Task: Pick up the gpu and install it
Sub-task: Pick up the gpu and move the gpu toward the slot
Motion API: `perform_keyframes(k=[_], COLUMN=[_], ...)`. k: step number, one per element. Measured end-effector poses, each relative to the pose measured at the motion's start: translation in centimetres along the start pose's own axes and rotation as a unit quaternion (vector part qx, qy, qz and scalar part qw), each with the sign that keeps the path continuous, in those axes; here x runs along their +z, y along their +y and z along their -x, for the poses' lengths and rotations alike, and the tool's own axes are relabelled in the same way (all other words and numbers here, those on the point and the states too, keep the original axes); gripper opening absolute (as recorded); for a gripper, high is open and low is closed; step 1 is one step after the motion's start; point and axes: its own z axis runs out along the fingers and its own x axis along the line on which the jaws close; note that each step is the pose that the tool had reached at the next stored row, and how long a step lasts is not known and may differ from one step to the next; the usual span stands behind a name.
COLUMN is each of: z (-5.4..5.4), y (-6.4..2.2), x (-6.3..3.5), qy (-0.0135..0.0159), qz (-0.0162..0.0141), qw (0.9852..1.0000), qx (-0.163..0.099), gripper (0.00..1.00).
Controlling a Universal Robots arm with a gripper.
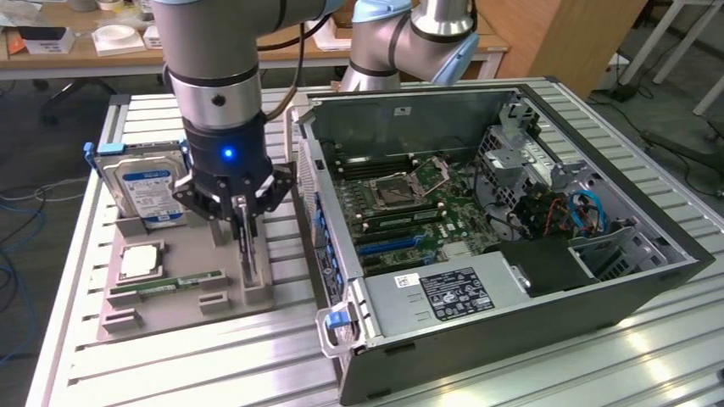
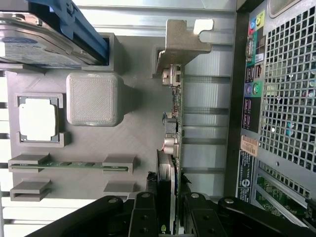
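gripper (image 1: 240, 216) was down over the grey fixture tray (image 1: 181, 307), fingers (image 2: 145, 207) pressed on both faces of the gpu (image 1: 246, 254), so the hand was narrowed and clamped on the card. gpu stood on edge in its slot at the tray's side nearest the pc case (image 1: 633, 288). in wrist view its silver bracket (image 2: 185, 42) sat at the end away from the fingers. on the tray w/ it: hard drive (image 1: 145, 186) w/ blue label standing upright, cpu (image 1: 141, 261) flat in its pocket, ram stick (image 1: 169, 282) in its holder. case lay open on the table (image 1: 203, 365), motherboard (image 1: 396, 203) exposed.
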Motion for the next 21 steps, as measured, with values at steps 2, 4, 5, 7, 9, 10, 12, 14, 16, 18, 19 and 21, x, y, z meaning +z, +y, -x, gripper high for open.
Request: perform_keyframes(k=[2, 4, 5, 7, 9, 10, 12, 14, 16, 18, 19, 21], z=[-0.03, -0.07, -0.08, -0.09, -0.09, -0.09, -0.10, -0.11, -0.12, -0.12, -0.12, -0.13], y=[0.00, 0.00, 0.00, 0.00, 0.00, 0.00, -0.01, -0.01, -0.02, -0.03, -0.03, -0.03], x=[-0.10, -0.17, -0.19, -0.26, -0.33, -0.36, -0.41, -0.54, -0.73, -0.90, -0.96, -0.99], qy=[-0.0002, -0.0003, -0.0004, -0.0004, -0.0004, -0.0005, -0.0004, -0.0003, -0.0004, -0.0004, -0.0004, -0.0005], qz=[0.0001, 0.0002, 0.0001, 0.0001, 0.0001, 0.0001, 0.0001, 0.0000, 0.0001, 0.0001, 0.0001, 0.0002], qw=[1.0000, 1.0000, 1.0000, 1.0000, 1.0000, 1.0000, 1.0000, 1.0000, 1.0000, 1.0000, 1.0000, 1.0000], qx=[0.000, 0.000, 0.000, 0.000, 0.000, 0.000, 0.000, 0.000, 0.000, 0.000, 0.000, 0.000], gripper=[0.27, 0.27, 0.27, 0.27, 0.27, 0.27, 0.27, 0.27, 0.27, 0.27, 0.27, 0.27])
